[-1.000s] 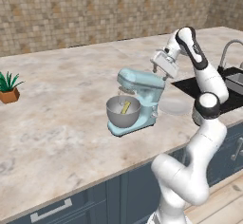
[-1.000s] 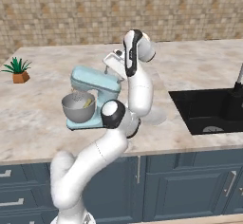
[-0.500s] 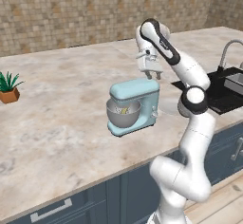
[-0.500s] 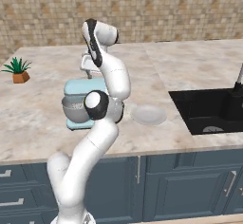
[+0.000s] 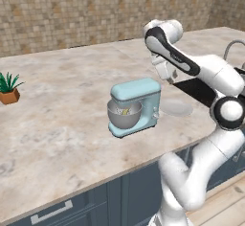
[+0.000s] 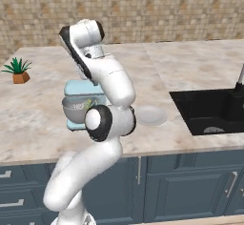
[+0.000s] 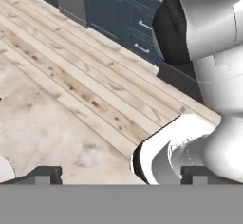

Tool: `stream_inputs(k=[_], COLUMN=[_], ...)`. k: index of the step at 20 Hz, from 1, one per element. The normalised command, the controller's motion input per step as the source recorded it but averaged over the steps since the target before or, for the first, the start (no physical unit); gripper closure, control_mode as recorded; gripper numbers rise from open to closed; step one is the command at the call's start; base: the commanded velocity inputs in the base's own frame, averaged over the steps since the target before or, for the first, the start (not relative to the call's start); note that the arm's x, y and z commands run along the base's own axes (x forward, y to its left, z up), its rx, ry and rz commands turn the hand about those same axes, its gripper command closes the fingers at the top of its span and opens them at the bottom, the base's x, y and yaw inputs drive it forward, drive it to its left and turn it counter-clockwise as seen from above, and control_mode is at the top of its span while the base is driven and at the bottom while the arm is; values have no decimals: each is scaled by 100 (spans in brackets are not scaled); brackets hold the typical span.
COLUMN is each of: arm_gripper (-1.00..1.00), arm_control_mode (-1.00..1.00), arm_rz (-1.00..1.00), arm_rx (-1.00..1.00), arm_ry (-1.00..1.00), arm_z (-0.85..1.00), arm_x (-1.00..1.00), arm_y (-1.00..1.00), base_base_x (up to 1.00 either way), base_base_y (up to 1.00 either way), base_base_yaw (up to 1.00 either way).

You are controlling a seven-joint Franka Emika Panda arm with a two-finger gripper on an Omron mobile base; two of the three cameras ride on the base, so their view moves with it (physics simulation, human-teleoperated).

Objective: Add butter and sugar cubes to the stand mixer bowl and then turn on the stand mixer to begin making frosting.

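Stone-tile wall [image 5: 72,9], marble counter [image 5: 52,124], navy cabinets [image 6: 186,186], plank floor [image 7: 71,71].

no readable text anywhere

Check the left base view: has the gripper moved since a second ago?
Yes. The gripper started low beside the stand mixer head's right end, then moved left over the counter; now it hangs behind the mixer's right end.

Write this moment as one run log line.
gripper: above counter behind mixer, holds nothing | bowl: on mixer, contents yellowish | plate: right of mixer
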Motion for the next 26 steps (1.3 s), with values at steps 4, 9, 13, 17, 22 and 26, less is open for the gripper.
stream_inputs(k=[4, 9, 13, 17, 22, 26], arm_gripper=[-100, -100, -100, -100, -100, -100], arm_control_mode=[-100, -100, -100, -100, -100, -100], arm_rz=[2, -11, -27, -20, -2, 8], arm_rx=[16, 18, 14, 12, 19, 25], arm_ry=[-61, -58, -55, -43, -42, -36], arm_z=[28, 22, 19, 27, 8, 19], arm_x=[-100, -100, -99, -46, -16, -39], arm_y=[-85, -39, -15, -15, -38, -51], base_base_x=[0, 0, 0, 0, 0, 0], base_base_y=[0, 0, 0, 0, 0, 0], base_base_yaw=[0, 0, 0, 0, 0, 0])
